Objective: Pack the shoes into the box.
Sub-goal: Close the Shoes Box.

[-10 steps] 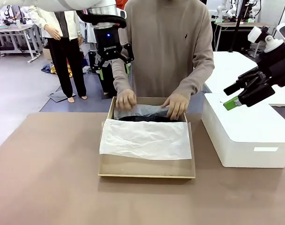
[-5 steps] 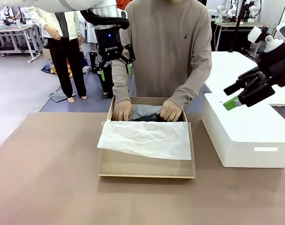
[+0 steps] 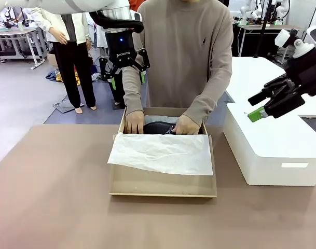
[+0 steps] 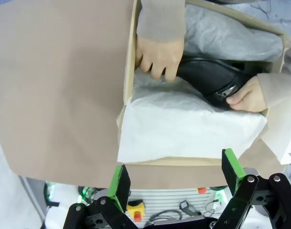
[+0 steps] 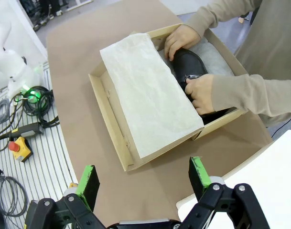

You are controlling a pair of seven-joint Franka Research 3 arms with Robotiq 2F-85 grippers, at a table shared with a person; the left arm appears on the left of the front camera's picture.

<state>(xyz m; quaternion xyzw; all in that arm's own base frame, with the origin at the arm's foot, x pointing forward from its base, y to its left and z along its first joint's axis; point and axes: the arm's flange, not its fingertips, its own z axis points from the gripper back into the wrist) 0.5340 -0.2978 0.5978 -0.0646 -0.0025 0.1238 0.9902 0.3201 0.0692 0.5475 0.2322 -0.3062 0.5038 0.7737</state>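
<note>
High above the near side of the box (image 3: 163, 187), my left pincer (image 3: 127, 79) hangs with its jaws spread wide and nothing between them, in front of the person's sleeve (image 3: 131, 91). My right pincer (image 3: 257, 106) is raised over the white block (image 3: 272, 150) off to the right, equally wide and empty. I judge both are parked high and back so the person has free room, since neither is lined up for a grasp. Below them, on the tabletop (image 3: 54, 197), the box sits open, and the person's hands (image 3: 134, 122) are down inside its far half, pressing the shoes (image 3: 158, 127) into place. From the left wrist camera one hand grips one end of a glossy black shoe while the other pinches near the buckle, which looks like seating it snugly against the wall. I cannot tell whether the second shoe lies under or beside it. The white tissue paper (image 3: 163, 153) is folded out over the near side of the box, I judge to keep it clear of the shoes until it can be laid back over them.
</note>
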